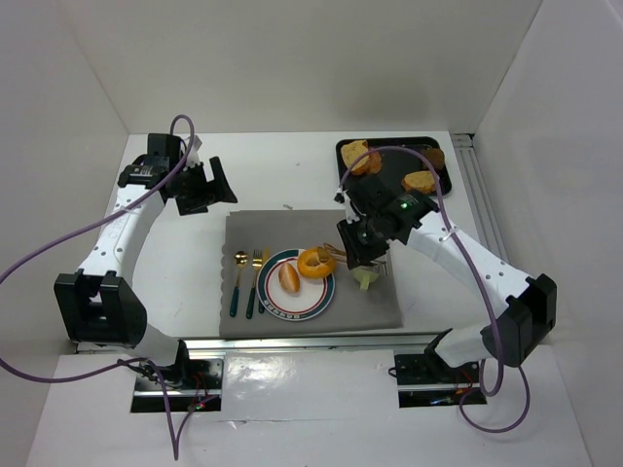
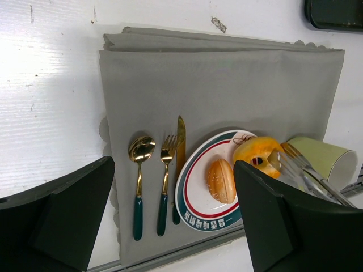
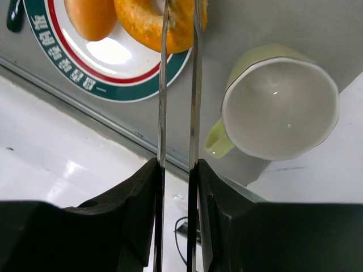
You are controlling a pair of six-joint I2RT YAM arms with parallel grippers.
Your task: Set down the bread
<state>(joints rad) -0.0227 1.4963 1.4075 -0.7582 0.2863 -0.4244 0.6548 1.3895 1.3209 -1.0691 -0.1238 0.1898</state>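
My right gripper [image 1: 362, 251] is shut on a pair of metal tongs [image 1: 336, 255]. The tongs pinch an orange ring-shaped bread [image 1: 315, 263] at the right edge of the round plate [image 1: 277, 309], low over its rim. In the right wrist view the gripper [image 3: 177, 167] clamps the two tong blades [image 3: 163, 85], which close on the ring bread [image 3: 142, 28]. An oval roll [image 1: 289, 278] lies on the plate. My left gripper [image 1: 209, 187] is open and empty at the far left, off the mat; it also shows in the left wrist view [image 2: 173, 167].
A grey placemat [image 1: 370, 311] holds the plate, a gold spoon, fork and knife [image 1: 248, 282] left of it, and a pale green cup [image 1: 368, 277] right of it, under my right wrist. A black tray [image 1: 343, 146] with more bread pieces stands at the back right.
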